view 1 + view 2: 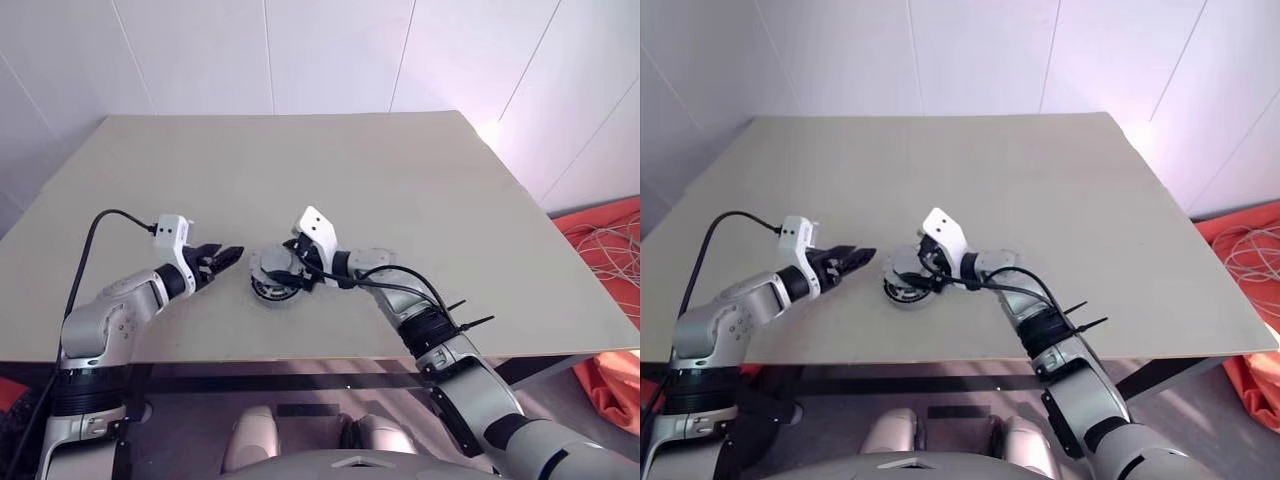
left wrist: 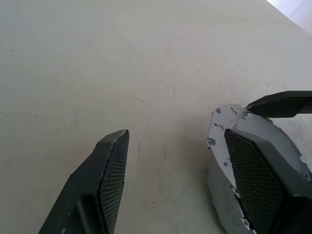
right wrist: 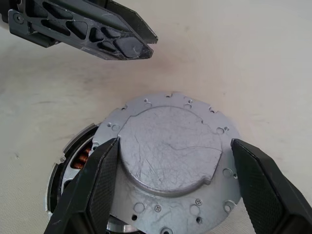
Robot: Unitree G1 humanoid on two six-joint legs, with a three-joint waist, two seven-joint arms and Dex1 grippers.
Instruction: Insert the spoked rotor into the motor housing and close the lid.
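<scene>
The motor housing (image 3: pixel 62 170) sits on the table near its front edge, its copper windings (image 3: pixel 84 157) showing at one side. The lid (image 3: pixel 165 156), a grey disc with a raised centre, lies on top of the housing, shifted off-centre. My right gripper (image 3: pixel 173 144) is open, with its fingers standing on either side of the lid's raised centre. Just left of the housing, my left gripper (image 1: pixel 222 258) is open with nothing between its fingers; one finger (image 2: pixel 258 180) is close to the lid's rim (image 2: pixel 220 122). The spoked rotor is hidden.
The tan table (image 1: pixel 350 170) stretches away behind the housing. On the floor to the right lie an orange cloth (image 1: pixel 612 385) and loose cables (image 1: pixel 605 255). The table's front edge runs just below both arms.
</scene>
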